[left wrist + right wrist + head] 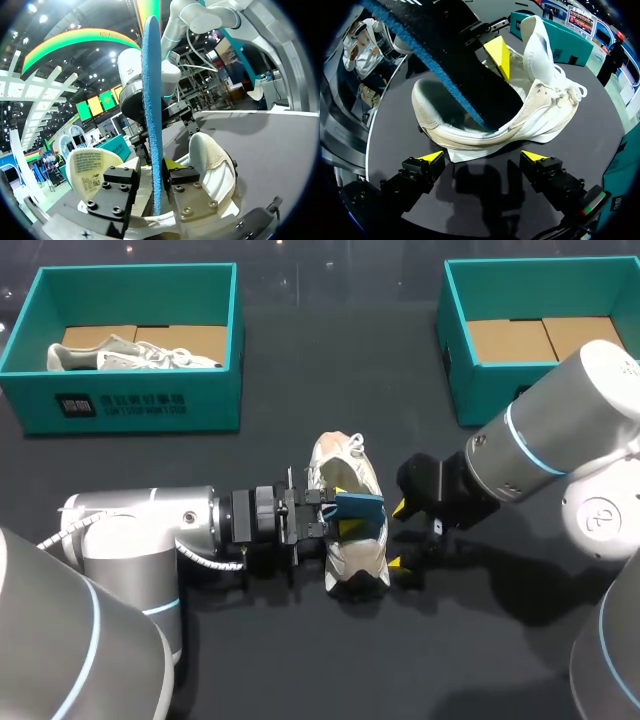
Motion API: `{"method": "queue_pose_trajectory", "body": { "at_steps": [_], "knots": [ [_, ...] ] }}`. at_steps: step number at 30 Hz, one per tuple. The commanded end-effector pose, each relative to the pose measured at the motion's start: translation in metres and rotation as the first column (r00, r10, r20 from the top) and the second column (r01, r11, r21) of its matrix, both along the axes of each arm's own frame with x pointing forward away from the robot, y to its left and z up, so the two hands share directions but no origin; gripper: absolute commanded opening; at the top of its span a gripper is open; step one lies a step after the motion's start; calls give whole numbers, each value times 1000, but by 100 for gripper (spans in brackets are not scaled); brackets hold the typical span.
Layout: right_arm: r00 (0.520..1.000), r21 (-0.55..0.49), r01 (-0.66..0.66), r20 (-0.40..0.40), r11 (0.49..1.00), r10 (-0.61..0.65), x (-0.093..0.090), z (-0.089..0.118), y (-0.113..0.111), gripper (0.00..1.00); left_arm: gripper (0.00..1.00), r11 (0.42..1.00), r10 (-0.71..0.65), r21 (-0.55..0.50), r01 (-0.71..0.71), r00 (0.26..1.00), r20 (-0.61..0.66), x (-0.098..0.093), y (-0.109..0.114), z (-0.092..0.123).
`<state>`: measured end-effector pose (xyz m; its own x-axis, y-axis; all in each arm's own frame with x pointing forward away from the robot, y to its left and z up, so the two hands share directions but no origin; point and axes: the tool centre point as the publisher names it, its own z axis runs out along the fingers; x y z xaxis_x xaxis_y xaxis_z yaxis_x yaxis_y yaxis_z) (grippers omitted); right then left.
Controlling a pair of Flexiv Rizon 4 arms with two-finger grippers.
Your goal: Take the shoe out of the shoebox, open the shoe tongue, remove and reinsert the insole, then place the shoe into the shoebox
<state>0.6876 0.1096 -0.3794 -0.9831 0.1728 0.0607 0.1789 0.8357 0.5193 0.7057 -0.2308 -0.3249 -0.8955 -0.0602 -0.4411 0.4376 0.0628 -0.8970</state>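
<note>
A white shoe (345,465) lies on the dark table between my two grippers, its tongue (540,45) pulled up. A blue insole (360,506) stands on edge, its lower end down inside the shoe (540,100). My left gripper (340,512) comes in from the left. In the left wrist view the insole (151,100) rises between the fingers of that gripper (156,170), with a slim gap on one side. My right gripper (397,535) stands wide open at the shoe's right side, and in its wrist view (484,157) nothing lies between its tips.
A teal shoebox (120,400) at the back left holds a second pale shoe (130,355). Another teal shoebox (470,380) at the back right shows only its cardboard floor. Dark tabletop lies in front of the shoe.
</note>
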Motion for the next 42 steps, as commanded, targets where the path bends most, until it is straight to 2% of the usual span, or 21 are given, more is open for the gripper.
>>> {"method": "queue_pose_trajectory", "body": {
  "at_steps": [1, 5, 14, 17, 18, 19, 21, 31, 42],
  "knots": [
    [1000, 0, 1, 2, 1000, -1, -2, 1, -1, 100, 25, 1000, 6, 23, -6, 1000, 5, -8, -1, 8],
    [1000, 0, 1, 2, 1000, -1, -2, 1, -1, 100, 21, 999, -2, 43, 2, 1000, 16, -14, -2, 14],
    [1000, 0, 1, 2, 1000, -1, -2, 1, -1, 100, 23, 997, -11, 77, 5, 997, 71, -28, -6, 25],
    [1000, 0, 1, 2, 1000, -1, -2, 1, -1, 100, 16, 995, -6, 95, -4, 995, 104, -32, -6, 29],
    [1000, 0, 1, 2, 1000, -1, -2, 1, -1, 100, 11, 995, -1, 98, -10, 993, 119, -33, -6, 29],
    [1000, 0, 1, 2, 1000, -1, -2, 1, -1, 100, 2, 995, -3, 99, -10, 991, 134, -35, -6, 29],
    [1000, 0, 1, 2, 1000, -1, -2, 1, -1, 100, 0, 996, 11, 88, -24, 988, 153, -36, -6, 28],
    [1000, 0, 1, 2, 1000, -1, -2, 1, -1, 100, 0, 997, 8, 67, -23, 976, 216, -21, -4, 6],
    [1000, 0, 1, 2, 1000, -1, -2, 1, -1, 100, 0, 991, 45, 113, -74, 969, 241, -2, -3, -10]
  ]
}}
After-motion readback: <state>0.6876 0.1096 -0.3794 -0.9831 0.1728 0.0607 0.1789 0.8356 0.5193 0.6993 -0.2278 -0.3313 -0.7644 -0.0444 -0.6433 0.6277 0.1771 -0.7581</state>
